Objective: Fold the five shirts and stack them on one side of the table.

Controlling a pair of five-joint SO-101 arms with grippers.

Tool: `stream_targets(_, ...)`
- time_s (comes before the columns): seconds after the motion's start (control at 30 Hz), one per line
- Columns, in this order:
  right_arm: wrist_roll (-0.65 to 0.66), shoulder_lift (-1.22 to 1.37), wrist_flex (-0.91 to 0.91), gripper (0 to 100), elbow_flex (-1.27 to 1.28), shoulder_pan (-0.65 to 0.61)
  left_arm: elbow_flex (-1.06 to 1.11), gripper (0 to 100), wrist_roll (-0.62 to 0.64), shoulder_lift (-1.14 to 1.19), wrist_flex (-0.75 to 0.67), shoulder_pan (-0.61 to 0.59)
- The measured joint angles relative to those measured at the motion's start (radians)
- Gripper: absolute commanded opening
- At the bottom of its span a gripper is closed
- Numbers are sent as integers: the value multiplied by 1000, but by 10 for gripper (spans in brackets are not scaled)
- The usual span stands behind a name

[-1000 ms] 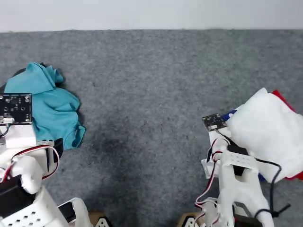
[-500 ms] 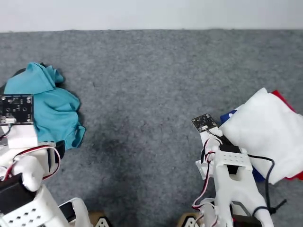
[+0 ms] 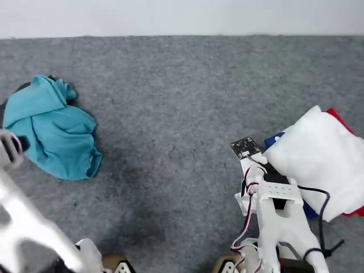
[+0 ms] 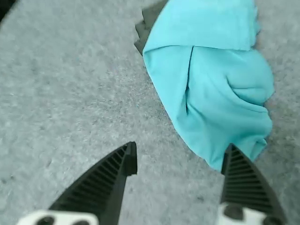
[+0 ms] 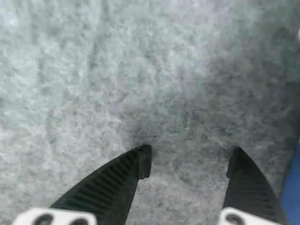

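Observation:
A crumpled teal shirt (image 3: 52, 135) lies at the table's left side, with a dark shirt's edge (image 4: 146, 26) showing from under it. My left gripper (image 4: 180, 161) hangs open above the carpet just short of the teal shirt (image 4: 211, 75), holding nothing. At the right edge a folded white shirt (image 3: 323, 159) tops a stack with blue (image 3: 275, 138) and red (image 3: 340, 119) cloth under it. My right gripper (image 5: 190, 161) is open over bare grey carpet, beside that stack, and its arm (image 3: 276, 210) stands at the front right.
The grey carpet (image 3: 187, 108) covers the whole table, open across the middle and back. A pale wall runs along the far edge. My left arm (image 3: 23, 216) rises at the front left corner.
My left arm has swung back off the teal shirt toward the left edge, uncovering the shirt. The right arm shifted a little left a second ago and has held still since.

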Motion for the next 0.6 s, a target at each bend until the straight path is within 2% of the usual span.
stream_targets(0.23, 0, 0, 0, 303, 0, 0, -293, 292, 0, 494, 0, 2)
stream_targets(0.6, 0, 0, 0, 303, 0, 0, -947, 291, 0, 1091, -3, 140)
